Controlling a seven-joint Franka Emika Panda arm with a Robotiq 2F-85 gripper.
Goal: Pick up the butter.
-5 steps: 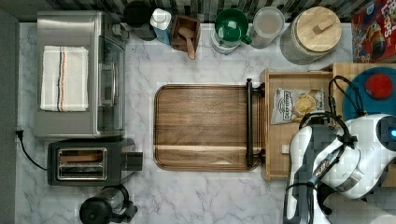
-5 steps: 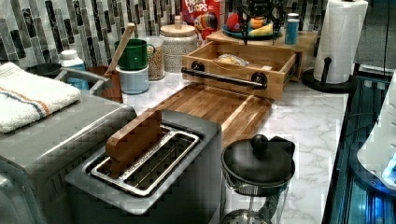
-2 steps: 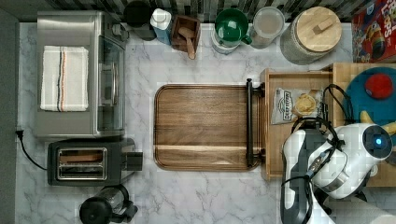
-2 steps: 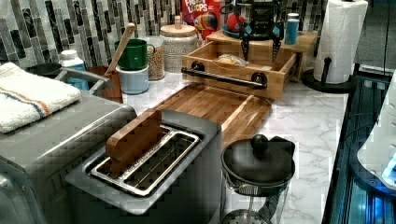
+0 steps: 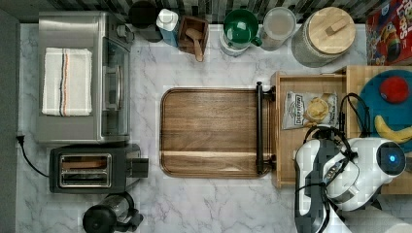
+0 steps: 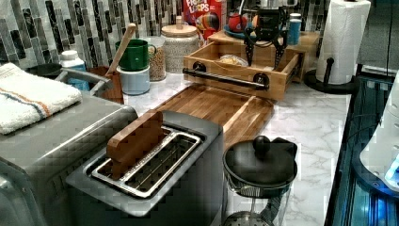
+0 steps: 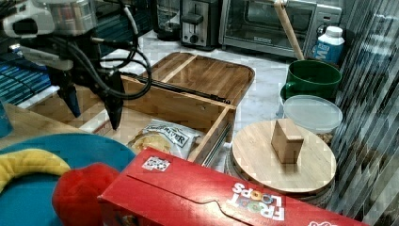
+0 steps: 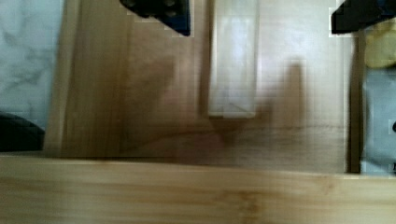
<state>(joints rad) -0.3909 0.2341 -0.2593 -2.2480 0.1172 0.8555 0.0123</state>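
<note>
The butter (image 8: 232, 60) is a pale cream stick lying flat on the floor of the wooden tray (image 5: 311, 80). In the wrist view it lies between my two dark fingertips, closer to one of them. In the right view a pale strip of the butter (image 7: 95, 124) shows just below the fingers. My gripper (image 7: 93, 111) hangs open over it, fingers pointing down and spread on either side, not touching it. In the left view the gripper (image 6: 263, 52) stands inside the tray behind the black handle bar. In the top view the white arm (image 5: 340, 170) covers the butter.
A grey chip bag (image 5: 308, 109) lies in the same tray beside the butter. A banana (image 5: 391, 131) and a red ball (image 5: 394, 89) sit on the blue plate. A wooden board (image 5: 211, 131), jars, cereal box, toaster and oven surround the tray.
The gripper has come down from above the tray until its fingers reach in around the butter. The arm's wrist has shifted slightly in the top view.
</note>
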